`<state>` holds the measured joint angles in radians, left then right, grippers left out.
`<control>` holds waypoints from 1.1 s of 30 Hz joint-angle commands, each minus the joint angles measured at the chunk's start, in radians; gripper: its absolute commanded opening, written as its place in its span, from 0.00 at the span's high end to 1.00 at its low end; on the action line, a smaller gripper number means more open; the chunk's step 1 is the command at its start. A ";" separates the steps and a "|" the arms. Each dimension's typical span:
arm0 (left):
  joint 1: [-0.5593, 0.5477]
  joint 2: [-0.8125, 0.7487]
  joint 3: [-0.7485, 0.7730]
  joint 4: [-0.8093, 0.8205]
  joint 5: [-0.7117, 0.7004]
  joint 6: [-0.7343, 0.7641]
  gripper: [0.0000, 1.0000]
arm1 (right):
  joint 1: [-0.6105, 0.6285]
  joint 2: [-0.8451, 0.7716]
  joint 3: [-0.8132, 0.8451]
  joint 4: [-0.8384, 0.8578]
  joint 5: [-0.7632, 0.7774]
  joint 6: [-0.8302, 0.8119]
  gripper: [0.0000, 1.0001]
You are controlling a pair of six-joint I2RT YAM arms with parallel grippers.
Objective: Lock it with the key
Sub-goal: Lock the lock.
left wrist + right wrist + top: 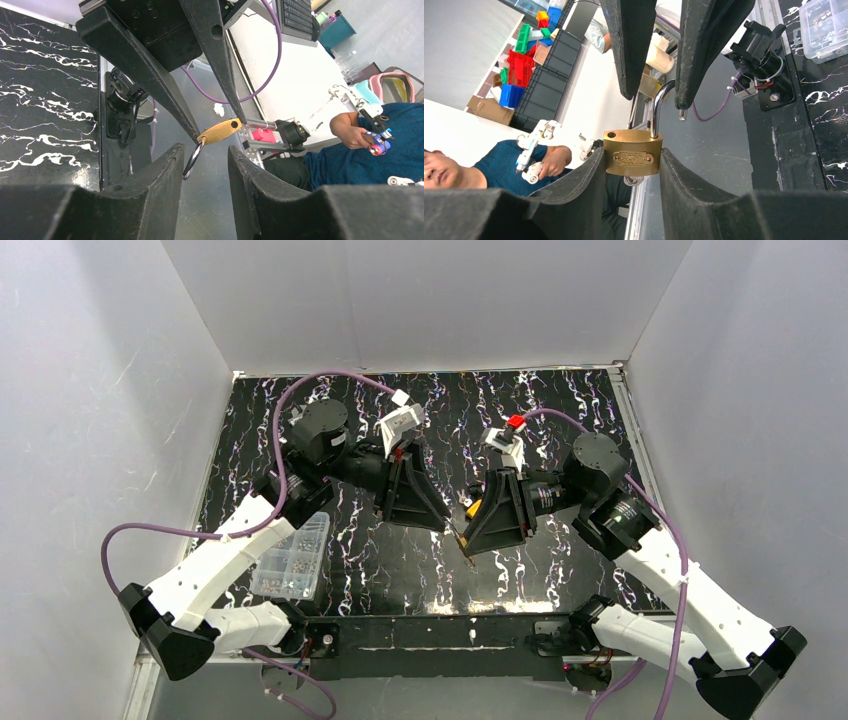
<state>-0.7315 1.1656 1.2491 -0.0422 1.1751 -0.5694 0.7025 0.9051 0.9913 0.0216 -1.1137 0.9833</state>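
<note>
My right gripper (631, 155) is shut on a brass padlock (633, 150), held up off the table by its body. The steel shackle (658, 107) stands open, its free end out of the body. A silver key head (633, 180) shows just under the padlock's bottom. My left gripper (205, 150) is open and empty. Its fingers (634, 45) straddle the shackle. In the left wrist view the padlock (220, 131) sits between the right fingertips, and the shackle (192, 160) hangs close to my left-hand finger. The two grippers meet tip to tip (455, 535) over the table's middle.
A clear plastic box of small screws (295, 558) sits on the black marbled table (560, 570) by the left arm and shows in the right wrist view (826, 25). White walls close off three sides. The arm bases stand along the near edge.
</note>
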 commanded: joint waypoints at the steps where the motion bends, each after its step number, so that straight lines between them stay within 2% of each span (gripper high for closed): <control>1: -0.014 -0.010 -0.013 0.000 0.031 0.007 0.65 | 0.005 -0.008 0.037 0.065 0.000 0.013 0.99; 10: -0.024 -0.009 -0.008 -0.061 0.023 0.031 0.79 | 0.005 -0.009 0.027 0.058 0.011 0.008 0.99; 13: -0.025 -0.013 -0.006 -0.084 0.008 0.045 0.89 | 0.005 -0.009 0.031 0.037 0.013 -0.008 0.99; 15: -0.026 -0.017 -0.004 -0.091 -0.012 0.045 1.00 | 0.005 -0.008 0.039 -0.002 0.020 -0.041 0.99; 17: -0.026 -0.019 0.002 -0.093 -0.039 0.038 1.00 | 0.005 -0.004 0.056 -0.082 0.061 -0.094 0.96; 20: -0.026 -0.045 0.008 -0.089 -0.150 0.013 1.00 | 0.005 -0.001 0.105 -0.235 0.169 -0.210 0.48; 22: -0.027 -0.075 0.007 -0.058 -0.250 -0.029 1.00 | 0.005 -0.014 0.129 -0.287 0.271 -0.262 0.31; 26: -0.029 -0.131 -0.003 0.032 -0.428 -0.149 1.00 | 0.003 -0.056 0.119 -0.227 0.462 -0.285 0.22; 33: -0.040 -0.182 -0.013 0.197 -0.654 -0.290 1.00 | 0.003 -0.110 0.073 0.051 0.681 -0.264 0.24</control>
<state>-0.7605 1.0168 1.2343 0.0124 0.6922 -0.7582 0.7036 0.8333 1.0687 -0.1448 -0.6102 0.7322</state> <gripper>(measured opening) 0.040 0.769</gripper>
